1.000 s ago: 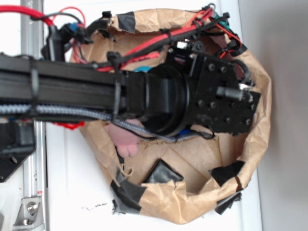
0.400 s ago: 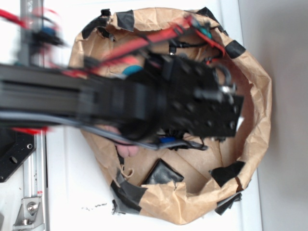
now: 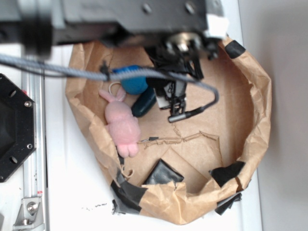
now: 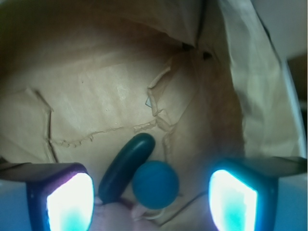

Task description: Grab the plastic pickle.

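My gripper [image 4: 151,199] hangs wide open and empty over the brown paper nest [image 3: 255,86]; the plastic pickle [image 4: 126,167] lies on its floor, touching the blue ball [image 4: 155,184] and just beside the pink bunny [image 3: 122,126]; bare paper beyond its far end leaves room.

The plastic pickle [image 4: 127,166] is showing a smooth, glossy dark teal skin that is catching soft highlights. Beside it the teal-blue ball [image 4: 155,184] is looking matt and slightly fuzzy. The pink bunny [image 3: 122,127] is wearing soft, nappy plush. The brown paper bag [image 3: 250,110] is looking matt, creased and torn, with patches of black tape [image 3: 127,192] along its rim. The gripper [image 4: 151,197] pads [image 4: 70,202] are glowing, smooth and translucent.
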Robot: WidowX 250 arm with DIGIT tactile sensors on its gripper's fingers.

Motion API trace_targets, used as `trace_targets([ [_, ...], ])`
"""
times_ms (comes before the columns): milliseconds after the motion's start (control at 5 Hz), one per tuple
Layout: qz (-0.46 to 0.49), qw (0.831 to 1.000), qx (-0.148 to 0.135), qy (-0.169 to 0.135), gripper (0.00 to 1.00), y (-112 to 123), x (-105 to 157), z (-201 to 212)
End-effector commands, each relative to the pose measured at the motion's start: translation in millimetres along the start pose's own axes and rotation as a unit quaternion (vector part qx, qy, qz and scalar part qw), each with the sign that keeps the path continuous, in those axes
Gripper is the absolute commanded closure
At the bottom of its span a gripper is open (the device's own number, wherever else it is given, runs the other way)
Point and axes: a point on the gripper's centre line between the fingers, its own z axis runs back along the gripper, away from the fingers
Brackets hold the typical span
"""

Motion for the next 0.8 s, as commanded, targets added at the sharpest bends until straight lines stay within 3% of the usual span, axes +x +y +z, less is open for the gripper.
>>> trace_targets([
  [0,0.094,0.995,-0.043,-0.003,0.00,-8.7,-10.5,-39.5],
  [200,0.122,0.990,-0.063,0.020,0.00,-20.9,-14.3,-61.4],
  [400,0.151,0.984,-0.065,0.063,0.00,-23.2,-15.5,-92.0],
  [600,0.152,0.982,-0.077,0.080,0.22,-28.3,-18.3,-96.6],
])
